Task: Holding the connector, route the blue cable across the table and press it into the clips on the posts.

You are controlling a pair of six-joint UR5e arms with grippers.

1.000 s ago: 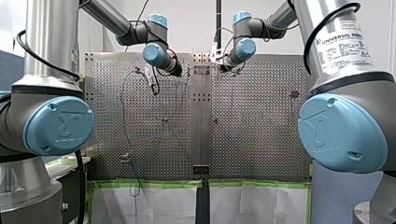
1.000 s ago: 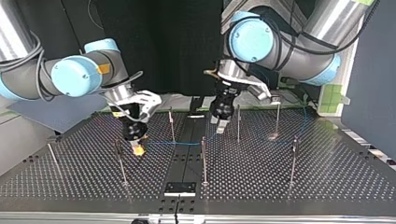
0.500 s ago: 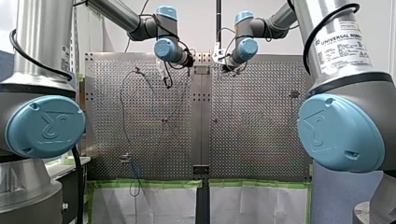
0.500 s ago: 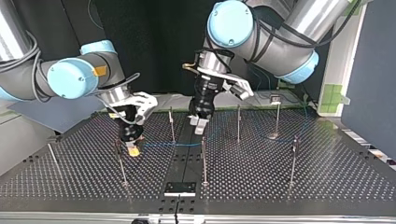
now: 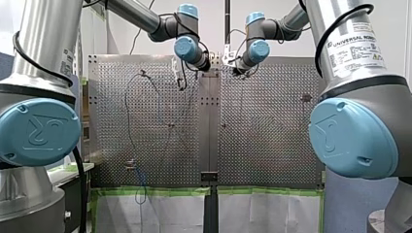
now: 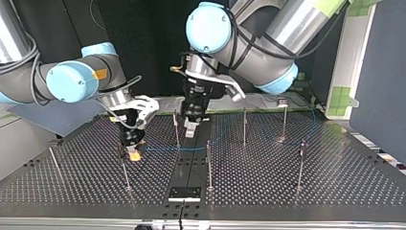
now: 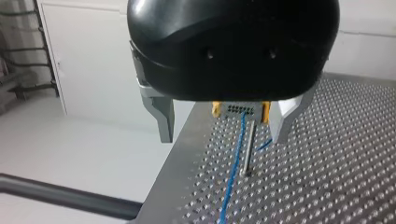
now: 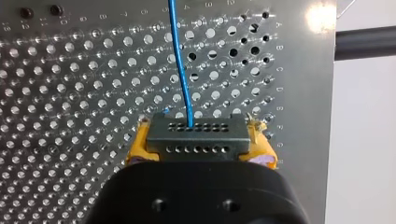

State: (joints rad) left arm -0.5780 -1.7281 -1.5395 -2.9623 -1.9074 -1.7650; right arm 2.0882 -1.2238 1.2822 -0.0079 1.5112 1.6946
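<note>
Between my right gripper's (image 8: 198,148) yellow pads (image 8: 137,151), the right wrist view shows the connector (image 8: 196,135) pinched, steering the blue cable (image 8: 181,65) that leads ahead. In the left wrist view, my left gripper's (image 7: 223,136) metal fingers (image 7: 163,116) straddle cable and post (image 7: 249,149), spread, probably to press it in.

- Left arm (image 6: 268,38): enters top view at 1 o'clock, elbow joint high, wrist turned straight down.
- Left gripper (image 6: 190,128): black body, pointing down, metal fingers (image 7: 163,119) spread wide apart.
- Right arm (image 6: 72,81): enters top view at 9 o'clock, forearm near level, wrist bent down.
- Right gripper (image 6: 134,154): at 8 o'clock of left gripper, set lower, yellow pads (image 8: 140,149) clamped on connector (image 8: 196,137).
</note>
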